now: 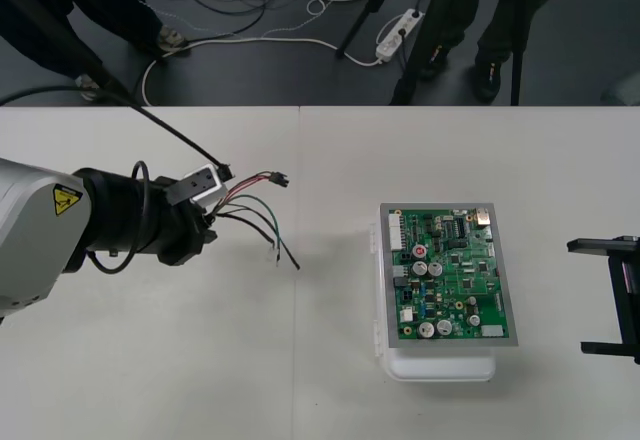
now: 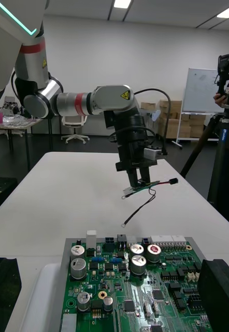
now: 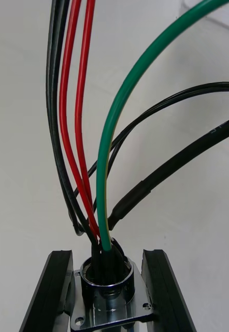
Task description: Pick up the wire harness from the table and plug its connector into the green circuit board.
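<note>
While the left gripper (image 1: 212, 203) clasped the wire harness (image 1: 250, 205) at nine o'clock of the green circuit board (image 1: 450, 275), the right gripper (image 1: 592, 297) gaped at three. From the right wrist, the plug (image 2: 172, 181) hung airborne. From the left, fingers (image 3: 52, 290) pinched the socket (image 3: 106, 282); limp wires (image 3: 75, 104) could misalign the plug.

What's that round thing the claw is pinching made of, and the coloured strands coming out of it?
The socket looks like bright polished metal: it gleams silver, with a screw-holed flange. The wires seem coated in smooth plastic, glossy red, black and green.
</note>
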You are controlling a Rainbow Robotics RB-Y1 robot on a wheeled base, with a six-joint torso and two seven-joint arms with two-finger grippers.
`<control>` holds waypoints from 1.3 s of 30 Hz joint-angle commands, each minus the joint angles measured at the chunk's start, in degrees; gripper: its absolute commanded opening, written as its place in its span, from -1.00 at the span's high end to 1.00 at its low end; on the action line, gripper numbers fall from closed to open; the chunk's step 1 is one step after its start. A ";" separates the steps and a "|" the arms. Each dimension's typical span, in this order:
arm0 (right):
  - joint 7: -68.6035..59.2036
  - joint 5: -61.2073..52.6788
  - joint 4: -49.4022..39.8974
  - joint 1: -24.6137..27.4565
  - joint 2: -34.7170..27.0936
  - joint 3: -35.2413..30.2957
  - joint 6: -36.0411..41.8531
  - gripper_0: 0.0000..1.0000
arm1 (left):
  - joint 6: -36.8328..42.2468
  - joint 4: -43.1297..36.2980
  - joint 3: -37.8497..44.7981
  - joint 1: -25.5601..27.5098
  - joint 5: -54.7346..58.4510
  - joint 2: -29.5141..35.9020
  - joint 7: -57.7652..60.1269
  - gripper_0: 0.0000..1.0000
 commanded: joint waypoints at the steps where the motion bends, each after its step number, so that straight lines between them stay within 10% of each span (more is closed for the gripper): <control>1: 0.35 0.29 0.48 -0.85 0.35 -1.75 0.48 -1.00 | -1.99 -2.93 3.00 -2.08 1.88 -3.73 -0.34 1.00; 28: -0.79 0.29 0.31 -0.85 0.35 -1.93 0.92 -1.00 | -0.14 -3.37 5.28 -14.30 9.79 -11.02 -1.48 1.00; 39: -4.48 0.20 0.31 -0.85 0.35 -2.28 0.92 -1.00 | 11.90 -3.37 -2.63 -16.32 7.16 -11.29 -1.92 1.00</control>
